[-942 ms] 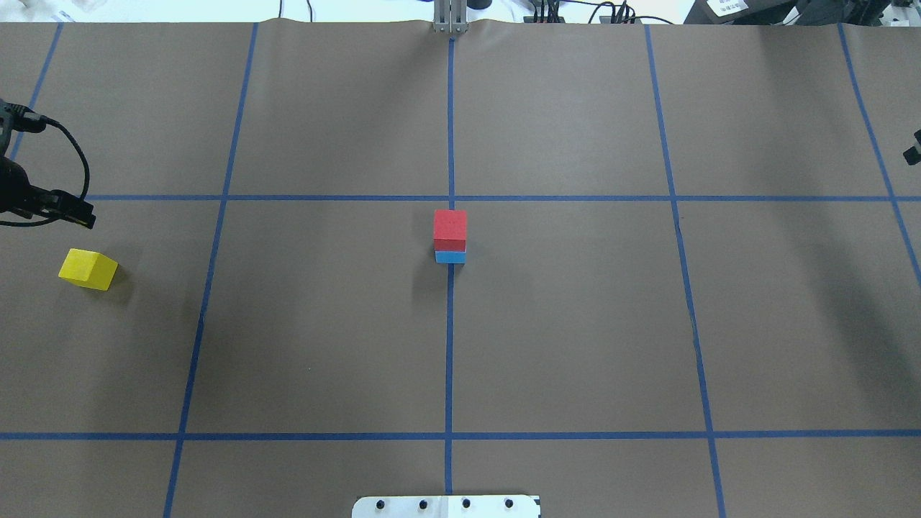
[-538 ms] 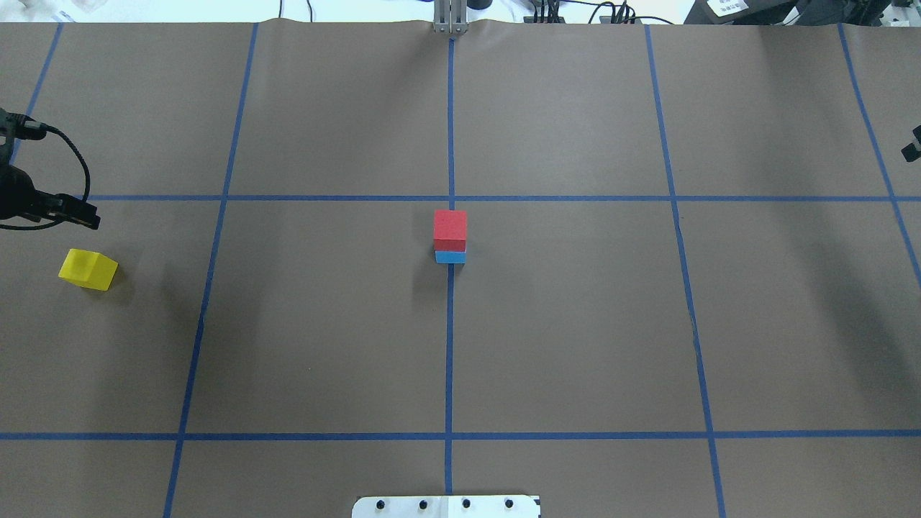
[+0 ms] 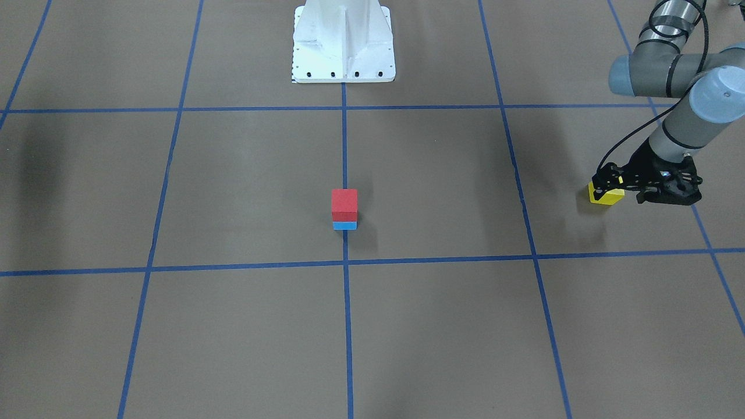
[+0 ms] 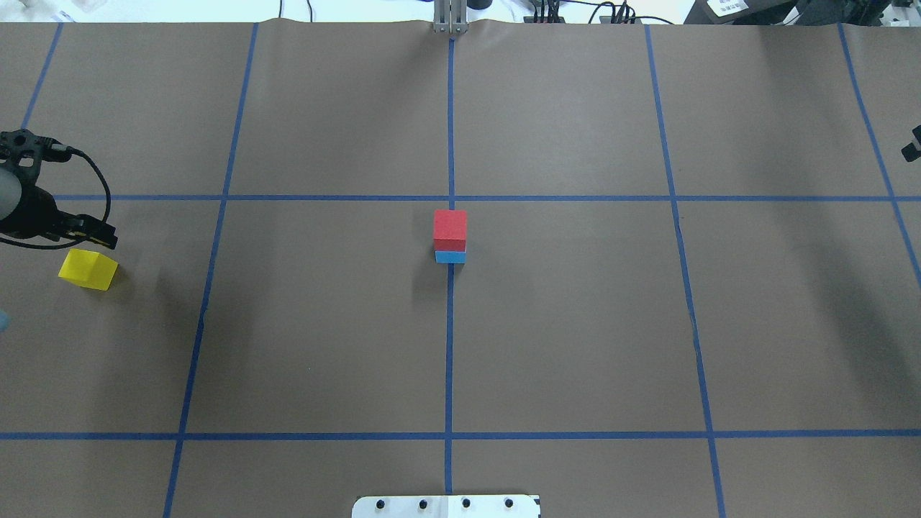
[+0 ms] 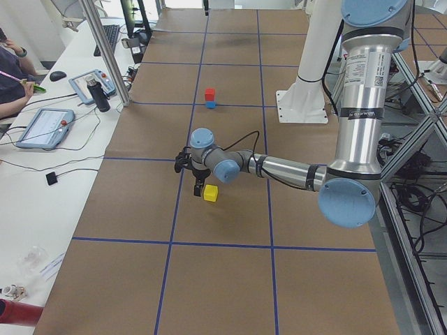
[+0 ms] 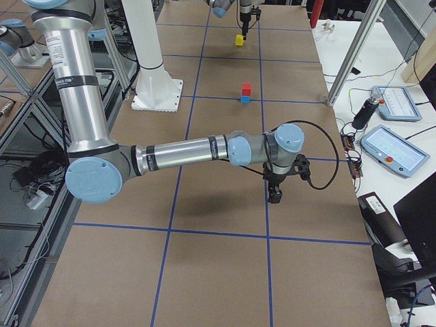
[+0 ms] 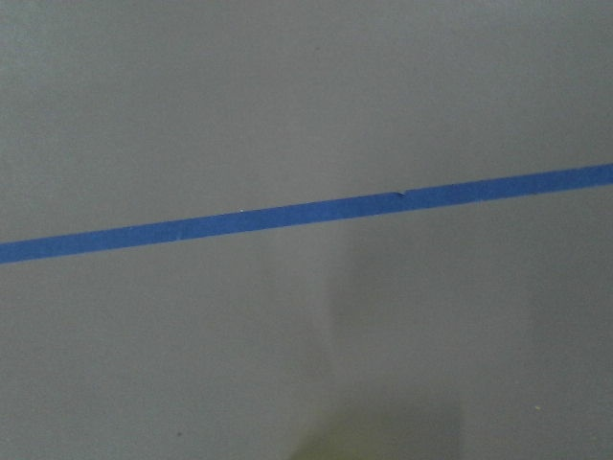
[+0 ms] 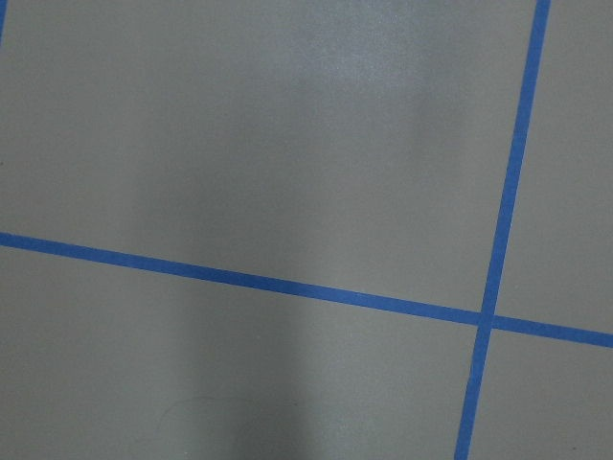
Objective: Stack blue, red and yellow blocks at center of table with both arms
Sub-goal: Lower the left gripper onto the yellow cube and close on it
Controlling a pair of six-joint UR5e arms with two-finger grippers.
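The yellow block [image 4: 88, 269] lies near the left edge of the counter [image 4: 324, 345], well apart from the red block [image 4: 450, 226] stacked on the blue block [image 4: 450, 257] at centre. The left tool [image 4: 95, 232] hangs just above it, closer than half a second ago, while no block has shifted. Whether that tool is released or clenched I cannot tell, nor the right tool [image 6: 275, 196] by the opposite edge; bare counter runs between block and stack.

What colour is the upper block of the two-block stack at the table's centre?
The upper block is red, clearest in the overhead exterior view.
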